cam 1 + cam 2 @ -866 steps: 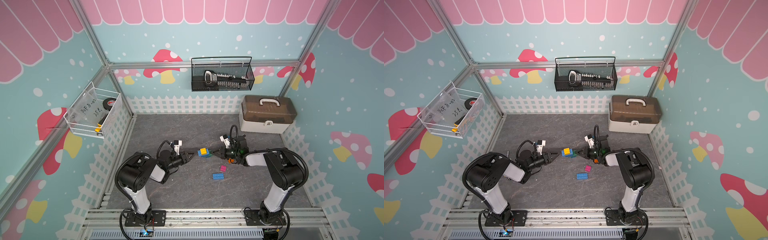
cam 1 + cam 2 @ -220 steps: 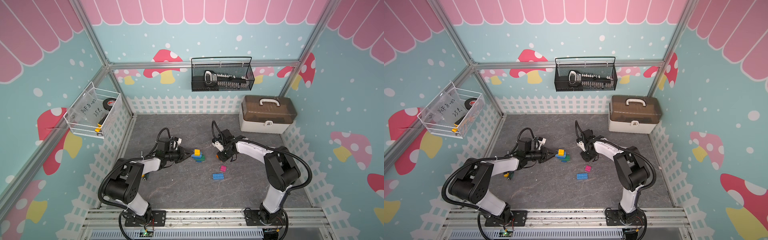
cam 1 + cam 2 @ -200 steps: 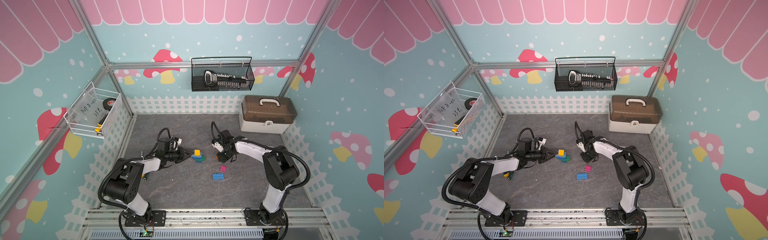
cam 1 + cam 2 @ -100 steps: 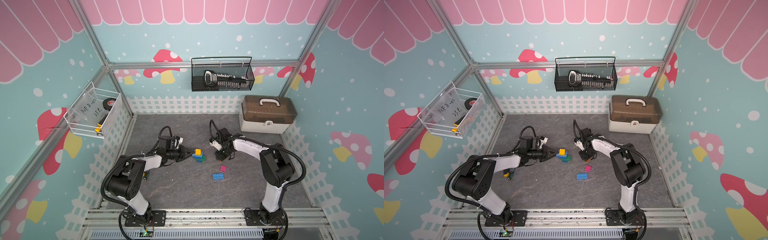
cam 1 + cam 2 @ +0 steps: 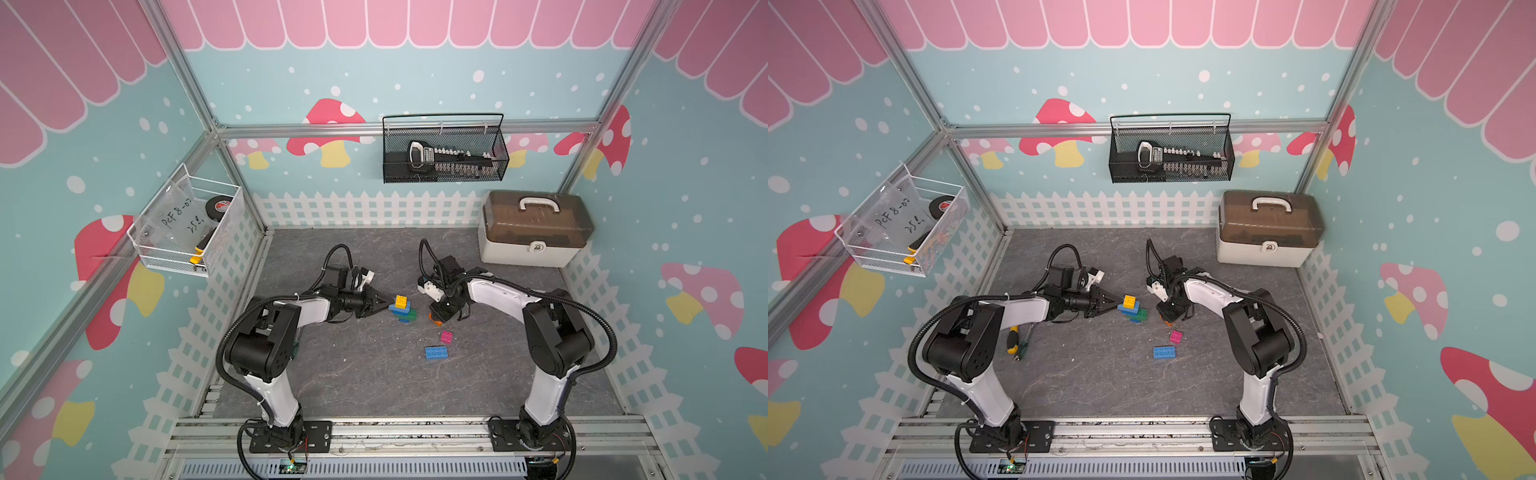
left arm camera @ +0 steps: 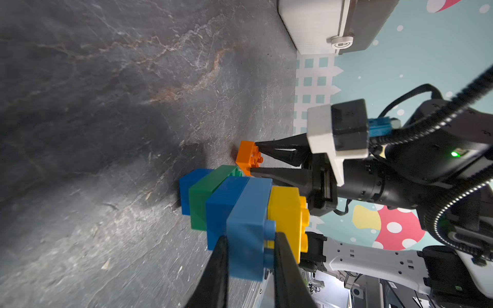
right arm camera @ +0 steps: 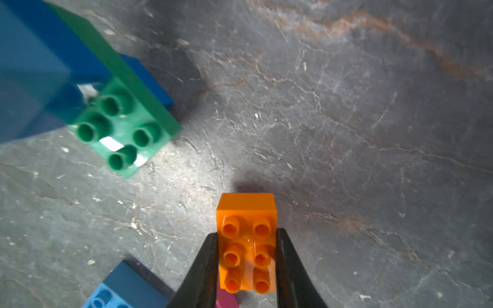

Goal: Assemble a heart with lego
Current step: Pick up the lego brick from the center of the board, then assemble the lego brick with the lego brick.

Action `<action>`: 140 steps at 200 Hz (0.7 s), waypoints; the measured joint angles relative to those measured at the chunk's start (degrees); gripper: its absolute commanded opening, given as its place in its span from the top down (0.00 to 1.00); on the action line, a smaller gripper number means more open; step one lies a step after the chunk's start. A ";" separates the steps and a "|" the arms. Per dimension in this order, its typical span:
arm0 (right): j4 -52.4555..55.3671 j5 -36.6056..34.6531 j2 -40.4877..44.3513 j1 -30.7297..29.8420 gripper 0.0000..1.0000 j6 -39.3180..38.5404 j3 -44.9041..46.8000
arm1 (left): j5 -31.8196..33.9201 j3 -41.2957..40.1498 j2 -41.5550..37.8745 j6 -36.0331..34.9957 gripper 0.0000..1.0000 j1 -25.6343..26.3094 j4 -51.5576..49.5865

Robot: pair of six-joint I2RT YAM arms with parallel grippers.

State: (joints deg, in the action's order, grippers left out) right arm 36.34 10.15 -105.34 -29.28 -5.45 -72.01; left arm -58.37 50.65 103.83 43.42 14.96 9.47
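- My left pincer (image 6: 250,236) clamps the half-built heart (image 6: 240,202), standing mid-bench (image 5: 374,386).
- My right pincer (image 7: 246,232) pinches the orange brick (image 7: 246,210), down on the bench just beside the heart.
- A pink brick (image 5: 446,336) lies loose nearby.

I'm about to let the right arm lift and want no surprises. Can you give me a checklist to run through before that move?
1. Grip: right gripper closed on both sides of orange brick, ok.
2. Lift-off: orange brick rests on the table, not ok.
3. Support: left gripper clamps partial heart by its light blue brick, ok.
4. Landing studs: four exposed on green brick, ok.
5. Clearance: pink brick lies close to right gripper, cannot tell.
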 measured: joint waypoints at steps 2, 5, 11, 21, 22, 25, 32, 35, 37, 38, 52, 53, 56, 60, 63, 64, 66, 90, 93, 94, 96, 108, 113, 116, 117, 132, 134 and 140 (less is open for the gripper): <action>-0.04 0.09 0.09 -0.04 0.73 -0.07 0.00 | -0.22 0.15 0.17 0.00 0.86 0.00 0.02; -0.13 0.37 0.37 -0.26 0.72 -0.15 0.00 | -0.42 0.39 0.46 -0.13 0.86 0.00 0.02; -0.28 0.85 0.83 -0.63 0.73 -0.35 0.00 | -0.98 0.94 1.16 -0.26 0.86 0.00 0.09; -0.48 1.51 1.40 -1.36 0.73 -0.81 0.00 | -1.95 2.03 2.38 -0.79 0.86 -0.02 -0.11; -0.50 1.53 1.42 -1.40 0.73 -0.83 0.00 | -2.10 2.19 2.54 -0.83 0.86 -0.02 -0.17; -0.52 1.68 1.57 -1.64 0.73 -1.01 0.00 | -2.32 2.54 2.89 -1.01 0.86 -0.02 -0.26; -0.57 1.95 1.75 -2.03 0.73 -1.31 0.00 | -2.95 3.67 3.93 -1.79 0.86 -0.04 -0.74; -0.59 2.05 1.81 -2.25 0.73 -1.49 0.00 | -3.28 4.13 4.31 -1.92 0.86 -0.07 -1.05; -0.61 2.12 1.81 -2.38 0.73 -1.57 0.00 | -3.45 4.48 4.59 -2.16 0.86 -0.07 -1.22; -0.61 2.12 1.81 -2.43 0.73 -1.62 0.00 | -3.48 4.59 4.68 -2.25 0.86 -0.07 -1.27; -0.57 2.36 1.84 -3.17 0.73 -2.12 0.00 | -4.39 7.30 6.40 -4.63 0.86 -0.13 -3.91; -0.57 2.38 1.84 -3.19 0.73 -2.16 0.00 | -4.39 7.43 6.49 -4.76 0.86 -0.15 -4.09; -0.57 2.40 1.84 -3.41 0.73 -2.29 0.00 | -4.57 7.91 6.71 -5.16 0.86 -0.20 -4.72; -0.55 2.38 1.84 -3.48 0.73 -2.45 0.00 | -4.66 8.59 7.04 -5.90 0.86 -0.22 -5.53; -0.55 2.40 1.84 -3.56 0.73 -2.54 0.00 | -4.72 9.07 7.26 -6.40 0.86 -0.22 -6.21; -0.57 2.40 1.84 -3.61 0.73 -2.56 0.00 | -4.74 9.18 7.30 -6.49 0.86 -0.22 -6.32; -0.57 2.38 1.86 -3.69 0.73 -2.69 -0.02 | -4.81 9.44 7.43 -6.80 0.86 -0.24 -6.69; -0.39 2.29 1.90 -3.89 0.73 -3.39 -0.07 | -5.35 10.64 7.93 -9.20 0.86 -0.52 -9.46; -0.33 2.27 1.92 -3.89 0.73 -3.54 -0.09 | -5.42 10.69 7.98 -9.35 0.86 -0.59 -9.73; -0.31 2.27 1.92 -3.89 0.73 -3.54 -0.09 | -5.42 10.69 8.00 -9.40 0.86 -0.59 -9.77; -0.28 2.25 1.92 -3.89 0.73 -3.56 -0.13 | -5.53 10.75 8.04 -9.53 0.86 -0.63 -9.97; 0.26 1.97 1.95 -3.89 0.73 -4.00 -0.61 | -5.86 11.13 8.37 -10.21 0.86 -0.92 -10.91; 0.55 1.84 1.95 -3.89 0.73 -4.20 -0.98 | -5.97 11.32 8.52 -10.54 0.86 -1.01 -11.26; 0.72 1.77 1.95 -3.89 0.73 -4.28 -1.22 | -6.08 11.45 8.61 -10.71 0.86 -1.05 -11.50; 0.74 1.77 1.95 -3.89 0.73 -4.31 -1.29 | -6.12 11.45 8.63 -10.73 0.86 -1.05 -11.52; 1.49 1.46 1.95 -3.89 0.73 -4.90 -3.19 | -6.40 11.91 8.94 -11.39 0.86 -1.20 -12.52; 1.53 1.44 1.95 -3.91 0.73 -4.98 -3.37 | -6.45 12.00 9.01 -11.41 0.86 -1.20 -12.66; 1.62 1.40 1.95 -3.89 0.73 -5.27 -4.13 | -6.54 12.24 9.11 -11.69 0.86 -1.27 -13.03</action>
State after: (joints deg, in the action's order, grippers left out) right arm 37.95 11.55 -103.39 -33.17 -10.72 -76.14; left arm -64.90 62.89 112.95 31.73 13.69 -3.55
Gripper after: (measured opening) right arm 0.285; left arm 0.203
